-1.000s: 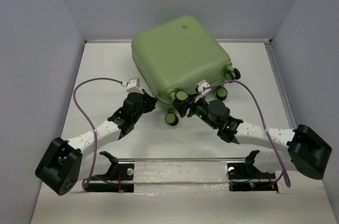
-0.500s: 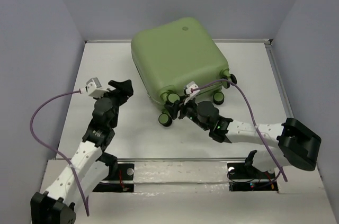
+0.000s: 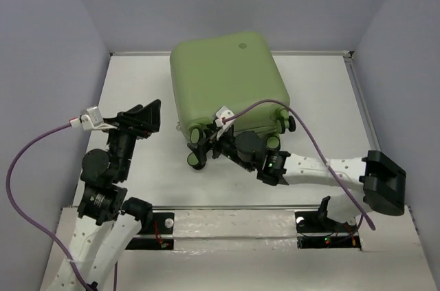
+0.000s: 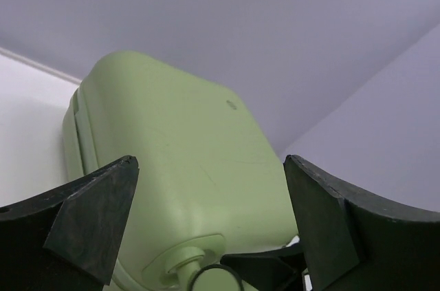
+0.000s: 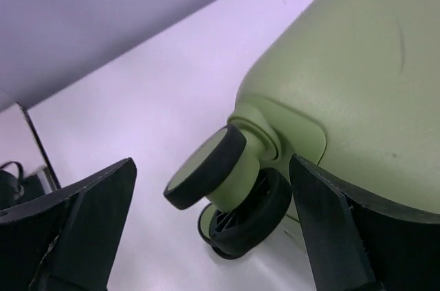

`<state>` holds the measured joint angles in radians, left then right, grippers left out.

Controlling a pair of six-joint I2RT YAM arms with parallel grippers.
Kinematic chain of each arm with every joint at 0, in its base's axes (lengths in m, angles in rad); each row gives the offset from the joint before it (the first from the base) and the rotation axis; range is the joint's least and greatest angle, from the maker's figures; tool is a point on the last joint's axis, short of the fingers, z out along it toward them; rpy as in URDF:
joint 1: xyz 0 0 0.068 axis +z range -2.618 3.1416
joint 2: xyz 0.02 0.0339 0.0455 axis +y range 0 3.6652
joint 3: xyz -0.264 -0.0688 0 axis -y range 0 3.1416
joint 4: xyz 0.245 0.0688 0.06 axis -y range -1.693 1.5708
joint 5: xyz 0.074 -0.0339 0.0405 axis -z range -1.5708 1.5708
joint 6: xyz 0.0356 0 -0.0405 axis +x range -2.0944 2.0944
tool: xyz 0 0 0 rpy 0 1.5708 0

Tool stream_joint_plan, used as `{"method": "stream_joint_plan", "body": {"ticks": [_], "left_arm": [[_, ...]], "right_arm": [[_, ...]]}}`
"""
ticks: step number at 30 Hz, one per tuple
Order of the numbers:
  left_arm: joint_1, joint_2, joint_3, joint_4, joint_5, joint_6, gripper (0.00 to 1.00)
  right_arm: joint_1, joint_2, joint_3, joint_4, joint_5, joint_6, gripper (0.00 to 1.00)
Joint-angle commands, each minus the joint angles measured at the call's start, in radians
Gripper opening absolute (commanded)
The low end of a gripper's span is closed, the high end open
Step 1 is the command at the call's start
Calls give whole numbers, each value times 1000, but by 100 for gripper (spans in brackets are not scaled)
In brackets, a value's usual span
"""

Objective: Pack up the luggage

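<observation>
The left arm (image 3: 96,239) and right arm (image 3: 317,166) are built of white link shells joined by chunky matte-black motor housings. A thin purple cable (image 3: 31,141) loops off each wrist from a small white camera block (image 3: 89,117). The left pincer (image 4: 210,164) and right pincer (image 5: 212,166) have broad, matte-black wedge fingers. A small green light (image 3: 273,162) glows on the right forearm.

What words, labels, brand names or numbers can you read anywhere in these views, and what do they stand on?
Readable text: none in any view.
Round mark on the shell of the luggage: too small to read from the top camera, and only a blurred dot in the left wrist view.
Wheels seen close in the right wrist view: no lettering shows on them.
</observation>
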<state>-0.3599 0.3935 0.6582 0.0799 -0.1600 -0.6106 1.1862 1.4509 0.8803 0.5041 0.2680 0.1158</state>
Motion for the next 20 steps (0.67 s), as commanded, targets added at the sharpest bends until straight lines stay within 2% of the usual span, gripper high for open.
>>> {"method": "stream_joint_plan", "body": {"ticks": [1, 2, 7, 8, 11, 13, 16, 20], "left_arm": [[-4, -28, 96, -40, 105, 69, 99], [-4, -28, 109, -46, 120, 71, 99], [-4, -12, 178, -43, 270, 94, 99], [-4, -10, 187, -45, 280, 103, 99], [-4, -18, 205, -46, 269, 135, 99], [-4, -33, 204, -39, 252, 149, 99], [-4, -53, 175, -14, 244, 159, 99], [-4, -36, 159, -11, 246, 166, 99]], "right_arm": [[26, -191, 75, -94, 49, -34, 94], [26, -223, 78, -128, 63, -39, 99], [26, -449, 95, -349, 184, -97, 100], [26, -546, 89, -363, 218, -103, 100], [26, -700, 63, -383, 247, -151, 100], [26, -820, 34, -381, 331, -178, 100], [26, -886, 0, -380, 420, -202, 100], [26, -845, 3, -380, 471, -223, 100]]}}
